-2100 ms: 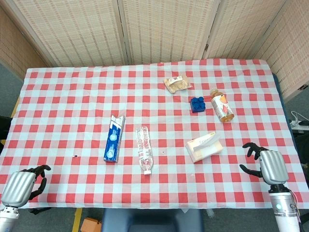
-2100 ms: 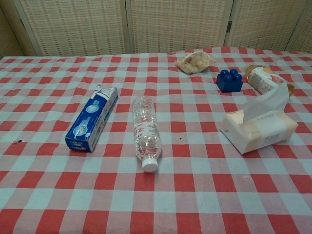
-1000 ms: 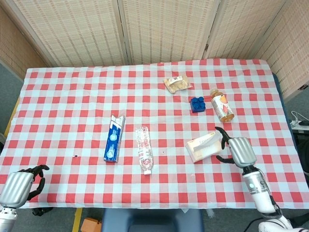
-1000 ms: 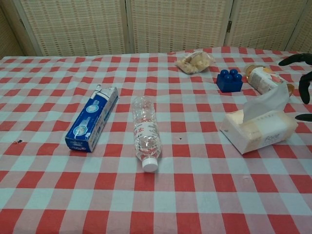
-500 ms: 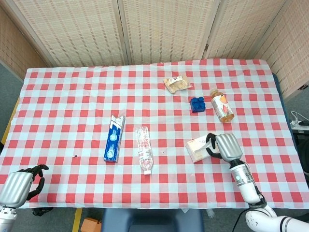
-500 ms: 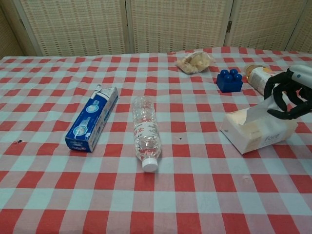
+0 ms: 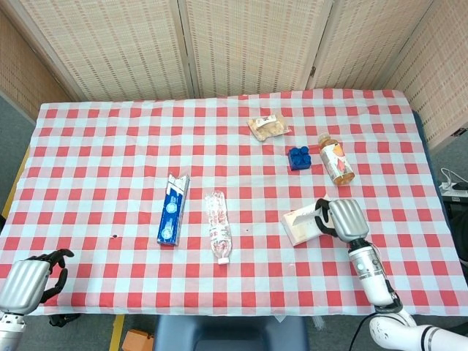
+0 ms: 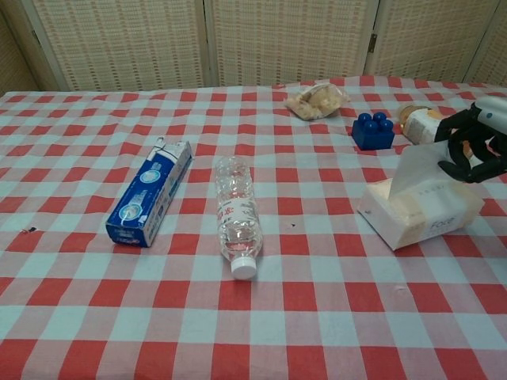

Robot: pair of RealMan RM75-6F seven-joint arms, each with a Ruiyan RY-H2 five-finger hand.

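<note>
Right hand [image 7: 342, 218]: silver shell, black fingers curled over the tissue sheet [image 8: 418, 165] that stands up from the tissue box [image 8: 420, 214]. The sheet is pinched and held up in a thin, soft white fold, its lower end in the box's slot. The box is a pale rectangular carton lying askew, right of centre on the near half of the table [image 7: 102, 146].

Left hand [image 7: 28, 281]: at the near left corner, over the cloth, fingers curled in, holding nothing. It shows in the head view only.

Surface: red-and-white checked cloth, flat, a few slight wrinkles.

Around the right hand:
- Far of the box lies a juice bottle [image 7: 336, 159], clear plastic with amber liquid, on its side, close to the hand in the chest view.
- Just left of the bottle is a blue studded block [image 7: 298, 157], hard plastic.
- Further off is a crinkled clear snack bag [image 7: 266, 126].

Centre of the table:
- A clear ribbed water bottle [image 7: 218, 226] on its side, white cap toward the near edge.
- Left of it, near but apart, a long blue toothpaste carton [image 7: 172, 210].

Open room: wide bare cloth across the left half and along the near edge. The right edge lies not far right of the tissue box. Woven screen panels [image 7: 241, 44] stand behind the far edge.
</note>
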